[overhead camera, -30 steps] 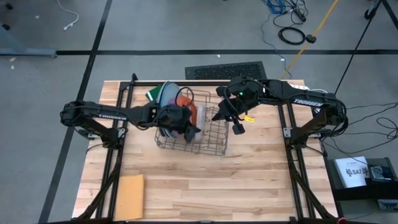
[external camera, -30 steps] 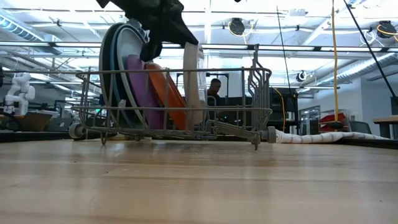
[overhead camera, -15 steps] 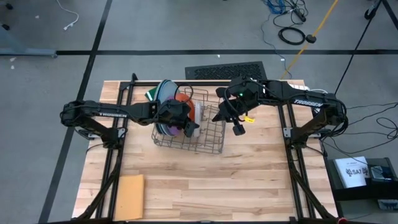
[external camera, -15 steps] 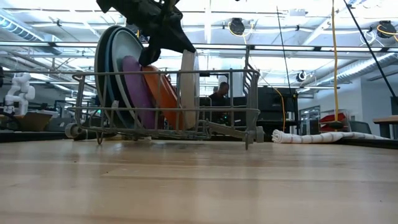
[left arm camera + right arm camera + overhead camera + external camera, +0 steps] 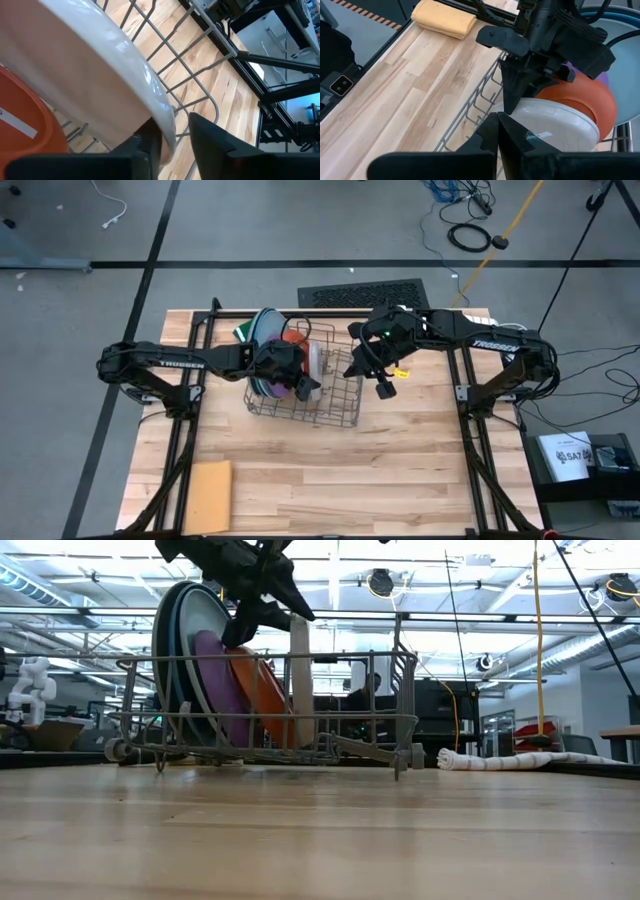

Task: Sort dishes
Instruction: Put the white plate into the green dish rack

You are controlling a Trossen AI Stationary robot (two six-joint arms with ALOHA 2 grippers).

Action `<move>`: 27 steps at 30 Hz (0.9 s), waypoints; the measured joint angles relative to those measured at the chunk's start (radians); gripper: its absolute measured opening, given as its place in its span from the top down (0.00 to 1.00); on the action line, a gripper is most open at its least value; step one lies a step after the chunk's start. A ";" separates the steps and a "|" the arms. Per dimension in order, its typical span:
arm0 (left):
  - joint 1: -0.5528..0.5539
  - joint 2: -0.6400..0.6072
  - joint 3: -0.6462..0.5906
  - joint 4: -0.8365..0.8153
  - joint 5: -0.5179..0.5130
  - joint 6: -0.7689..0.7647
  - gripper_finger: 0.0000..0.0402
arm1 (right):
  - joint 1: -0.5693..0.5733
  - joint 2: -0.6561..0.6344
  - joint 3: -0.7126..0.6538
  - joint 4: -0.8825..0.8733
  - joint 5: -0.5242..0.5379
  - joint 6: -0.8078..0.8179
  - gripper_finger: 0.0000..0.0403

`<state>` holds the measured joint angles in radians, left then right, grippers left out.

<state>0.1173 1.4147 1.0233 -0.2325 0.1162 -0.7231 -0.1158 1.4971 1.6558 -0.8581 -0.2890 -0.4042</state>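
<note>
A wire rack (image 5: 338, 408) stands mid-table and holds the dishes on edge. Three large plates (image 5: 178, 650) stand at one end, then a purple plate (image 5: 215, 680), an orange plate (image 5: 262, 690) and a light grey plate (image 5: 302, 680). Each rests with its lower edge between the rack's wires. My left gripper (image 5: 175, 127) hangs open over the light grey plate, one finger on each side of its top rim. My right gripper (image 5: 498, 117) is shut and empty, hovering above the rack's right end (image 5: 381, 386). My left gripper straddles the light grey plate's top rim (image 5: 162, 117) from above, slanting down. A gap shows between the rim and one finger (image 5: 210, 140). Whether the other finger (image 5: 147, 147) touches the rim, I cannot tell. The plate stands upright in the rack by itself.
A flat tan sheet (image 5: 208, 482) lies at the table's near left corner. A green thing (image 5: 243, 331) sits behind the large plates, and a black grille (image 5: 363, 293) lies past the far edge. Bare wood spreads over the table's near half (image 5: 380, 470).
My left gripper has opened and let go of the light grey plate's rim. The plate has gone from a slight tilt to upright in the rack. The rack with its dishes has slid a little toward the table's far left.
</note>
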 joint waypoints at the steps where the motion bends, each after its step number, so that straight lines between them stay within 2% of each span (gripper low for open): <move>1: 0.000 0.000 0.000 0.001 0.001 0.000 0.74 | 0.000 0.000 0.000 0.000 0.000 0.000 1.00; 18: -0.002 0.003 0.070 -0.006 0.018 0.005 0.46 | 0.000 0.000 0.000 -0.016 -0.001 -0.008 1.00; 27: -0.001 0.002 0.122 -0.036 0.013 0.007 0.43 | 0.000 0.000 0.000 -0.016 -0.001 -0.009 1.00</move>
<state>0.1165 1.4162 1.1457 -0.2683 0.1295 -0.7159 -0.1158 1.4971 1.6558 -0.8742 -0.2905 -0.4129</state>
